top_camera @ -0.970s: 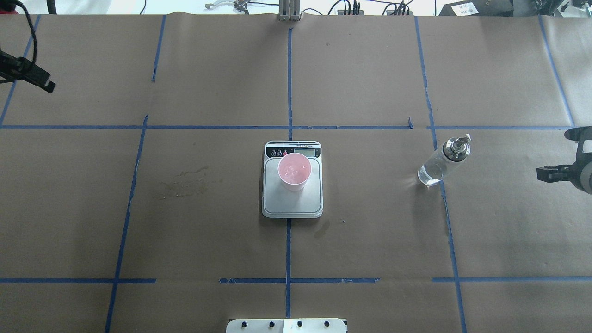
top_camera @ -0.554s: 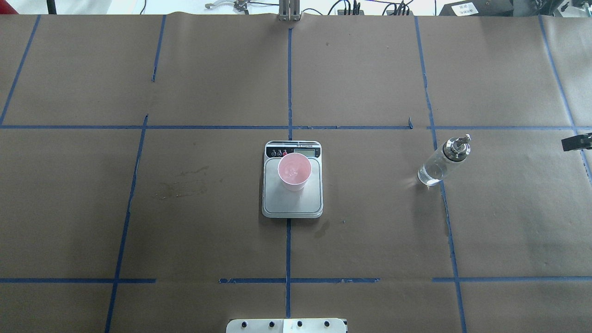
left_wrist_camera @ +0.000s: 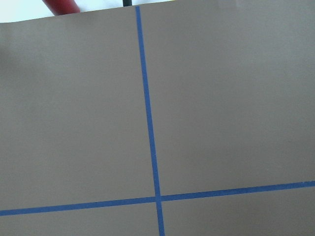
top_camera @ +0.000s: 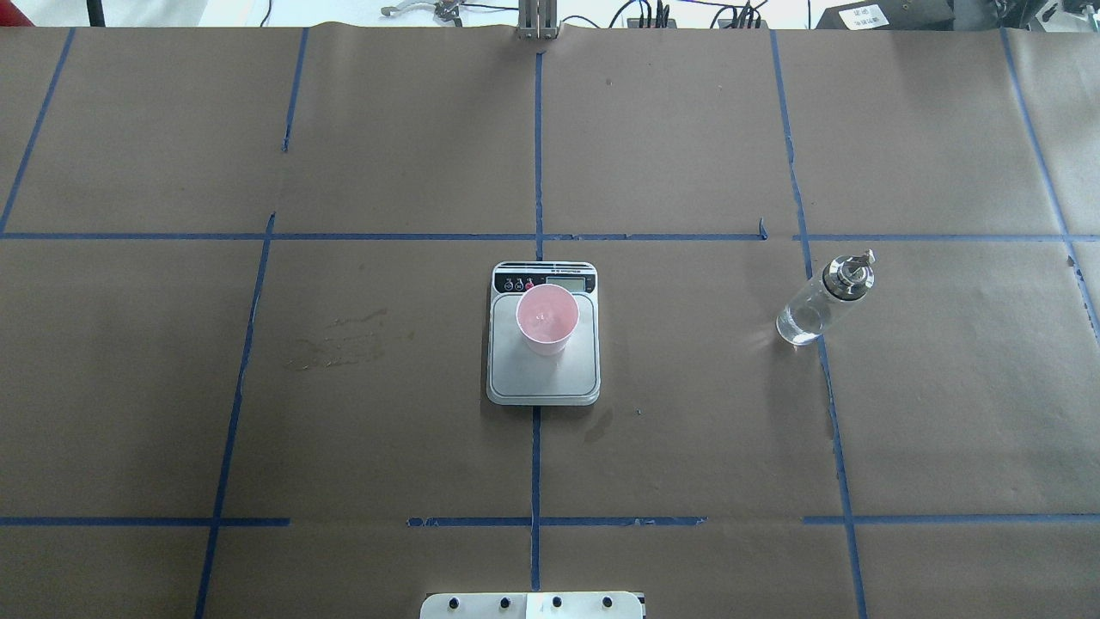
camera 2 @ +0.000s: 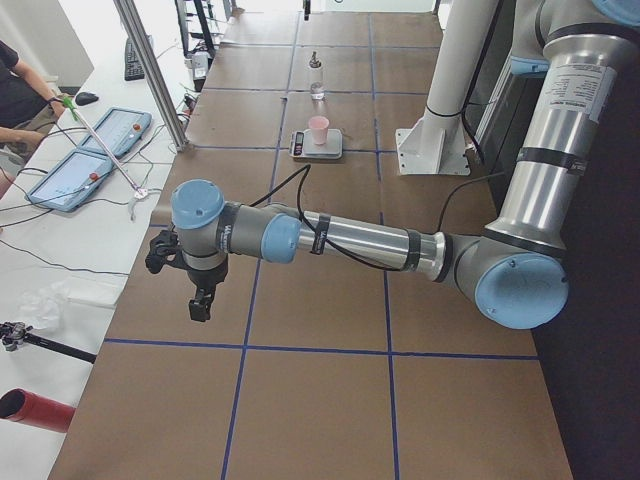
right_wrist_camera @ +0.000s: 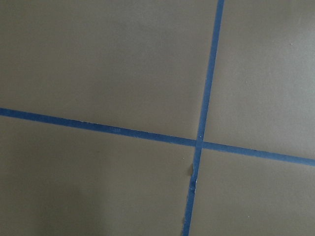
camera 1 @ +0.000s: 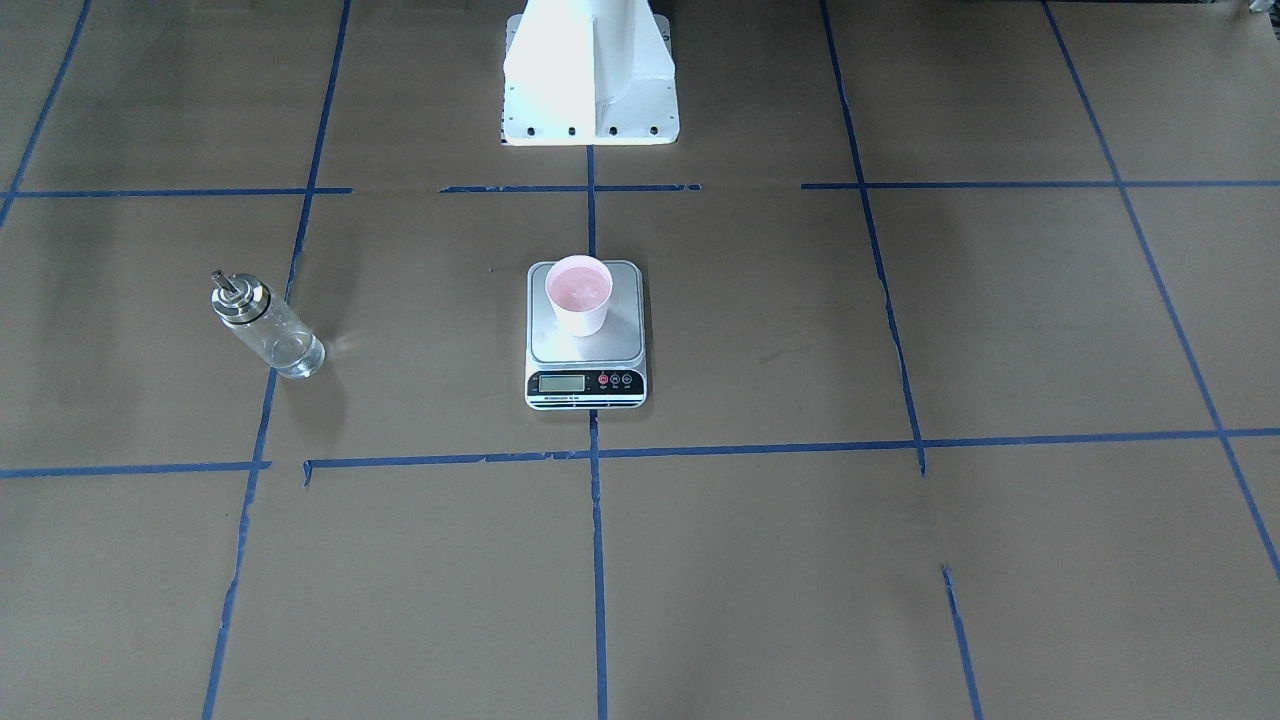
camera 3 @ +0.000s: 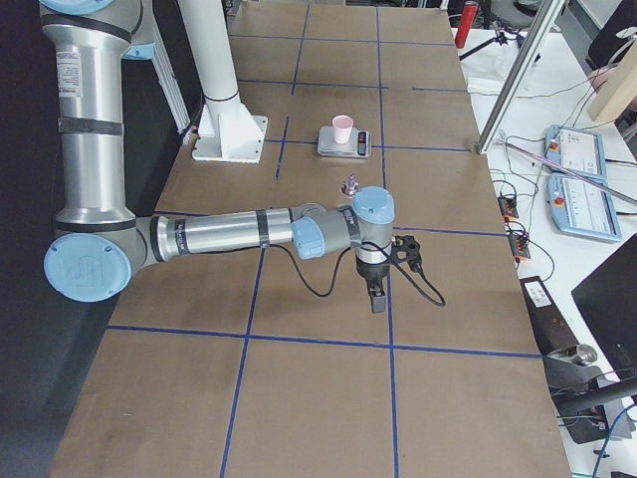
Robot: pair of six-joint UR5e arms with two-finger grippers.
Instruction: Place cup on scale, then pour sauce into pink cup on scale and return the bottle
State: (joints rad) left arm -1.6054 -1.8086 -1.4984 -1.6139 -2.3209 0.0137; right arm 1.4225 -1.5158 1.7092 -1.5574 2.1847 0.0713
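The pink cup (top_camera: 547, 320) stands upright on the scale (top_camera: 550, 378), toward its display end, in the middle of the table. The glass bottle (top_camera: 816, 305) with its metal spout stands on the paper to the right, and clear sauce (top_camera: 797, 327) shows in its bottom. Both also appear in the front view: cup (camera 1: 579, 293), scale (camera 1: 620, 338), bottle (camera 1: 265, 325). My left gripper (camera 2: 200, 305) hangs over the table's left end and my right gripper (camera 3: 376, 299) over its right end, both far from these things. Whether either is open or shut I cannot tell.
The white robot base (camera 1: 590, 70) stands on the near side of the scale. Blue tape lines cross the brown paper. Beyond the far edge is a desk with tablets (camera 2: 100, 150), cables and a person's arm (camera 2: 20, 135). A metal post (camera 2: 150, 70) rises at that edge.
Both arms have drawn out of the overhead view, the left past its left edge and the right past its right edge. Cup, scale and bottle have not moved.
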